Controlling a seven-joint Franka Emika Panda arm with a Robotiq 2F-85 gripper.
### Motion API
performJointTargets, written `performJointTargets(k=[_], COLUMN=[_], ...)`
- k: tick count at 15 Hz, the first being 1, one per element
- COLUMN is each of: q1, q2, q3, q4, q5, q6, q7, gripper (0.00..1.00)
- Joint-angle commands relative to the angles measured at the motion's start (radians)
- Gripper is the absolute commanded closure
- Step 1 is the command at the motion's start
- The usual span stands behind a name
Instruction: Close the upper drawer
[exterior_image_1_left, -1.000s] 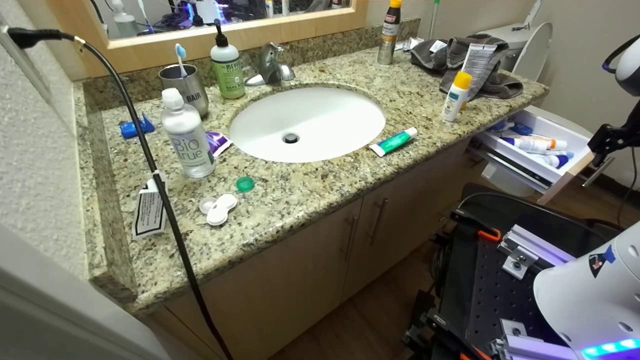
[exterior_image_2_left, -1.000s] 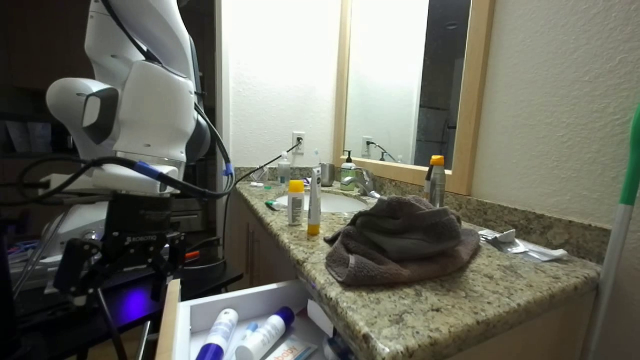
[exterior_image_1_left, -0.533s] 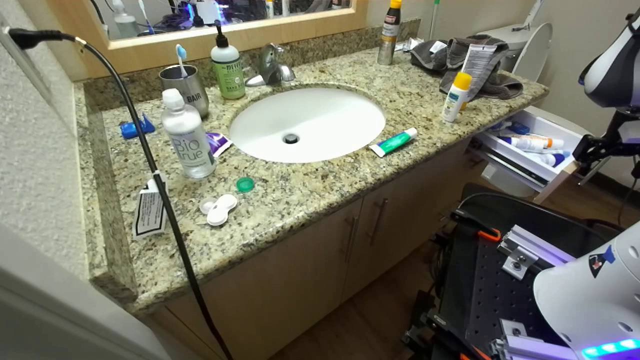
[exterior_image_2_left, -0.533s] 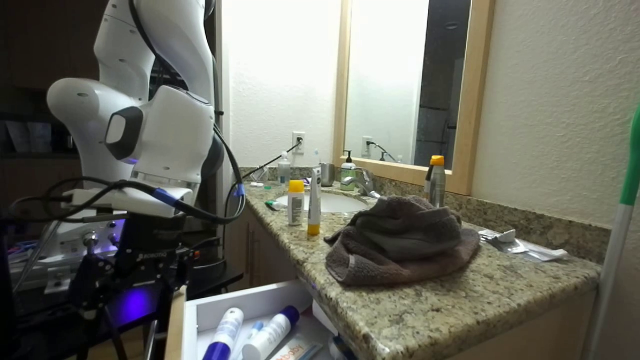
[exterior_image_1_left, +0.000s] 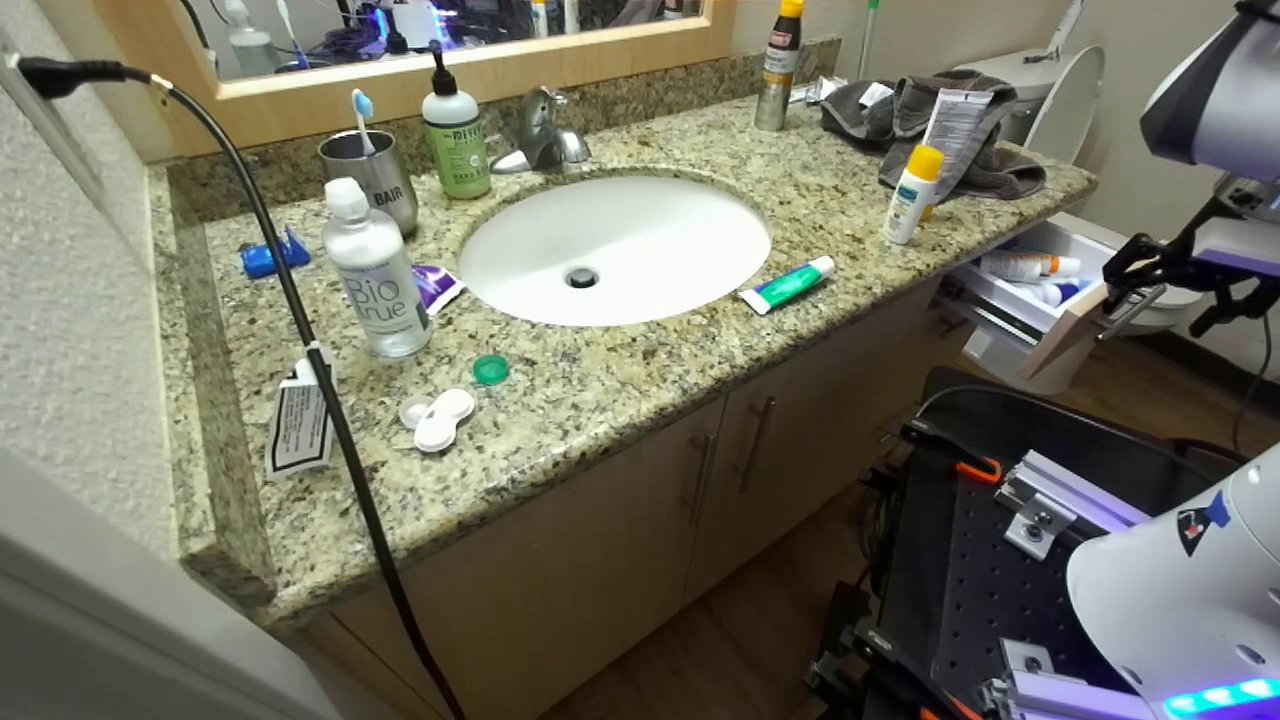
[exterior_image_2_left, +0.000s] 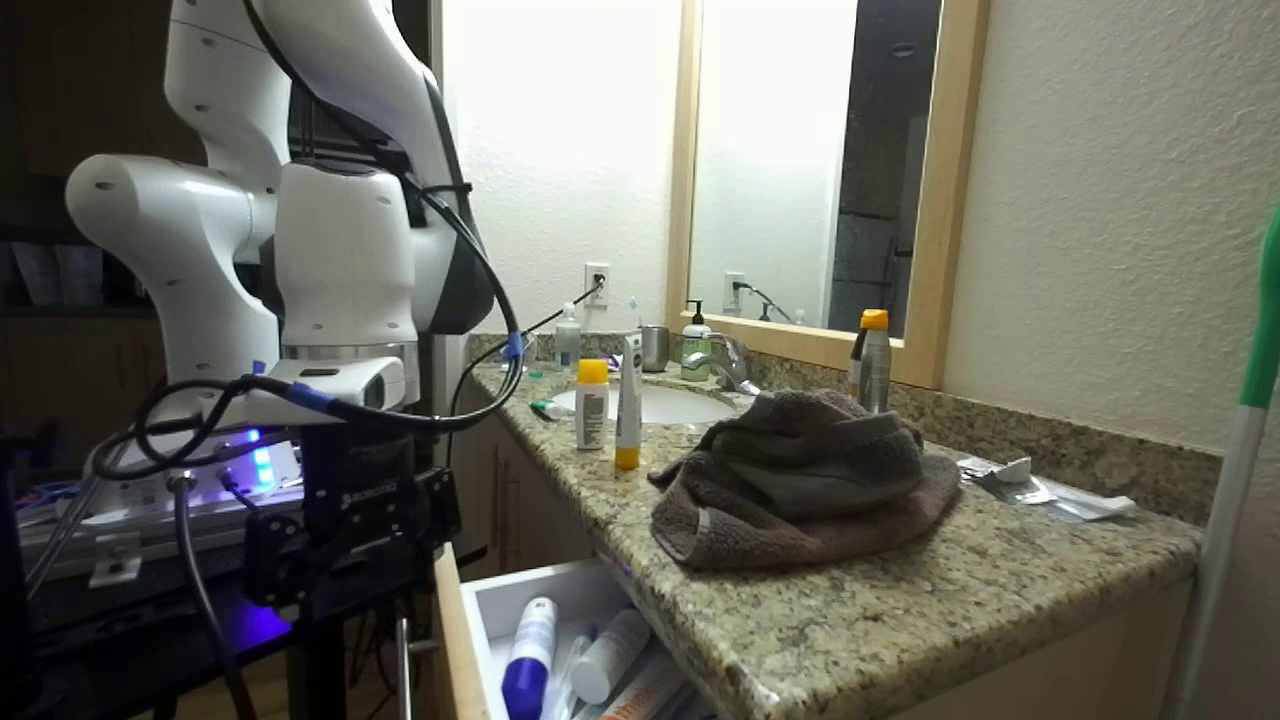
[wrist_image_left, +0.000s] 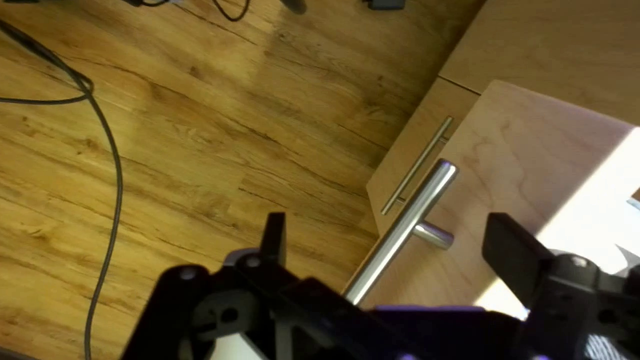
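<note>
The drawer (wrist_image_left: 505, 162) stands partly out, its handle (wrist_image_left: 400, 232) showing between the parted jaws of the gripper (wrist_image_left: 389, 231); full closing is yet to come.

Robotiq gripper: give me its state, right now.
Robotiq gripper: open, holding nothing; in the wrist view, the bar handle of the upper drawer shows between its spread fingers.

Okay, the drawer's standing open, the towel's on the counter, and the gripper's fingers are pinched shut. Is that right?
Not quite: the gripper isn't shut; the wrist view shows its fingers spread wide apart. The rest holds: the drawer stands open, and the towel is on the counter.
</note>
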Motion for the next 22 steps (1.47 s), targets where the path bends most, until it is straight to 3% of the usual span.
performJointTargets(k=[1,4,6,8,15,19,22], q1=[-0.209,-0.274,-0.266,-0.238,-0.188,-0.223,-0.213], q2=[-0.023,0.028,0.064,0.098,0.074,0.019,0.021], q3=[0.241,0.348,0.354,0.324,0.185,0.186,0.161], q4=[0.043,0.096,0.106,0.100,0.058,0.064,0.055], q5=[0.284,0.532,0.582,0.540,0.253,0.271,0.245], q6=[-0.037,-0.024,0.008,0.061,0.052,-0.040,-0.035], q7=[-0.184,-0.348,-0.392,-0.387,-0.333,-0.365,-0.365], gripper=[0.00,0.00,0.00,0.00,0.00,0.00,0.00])
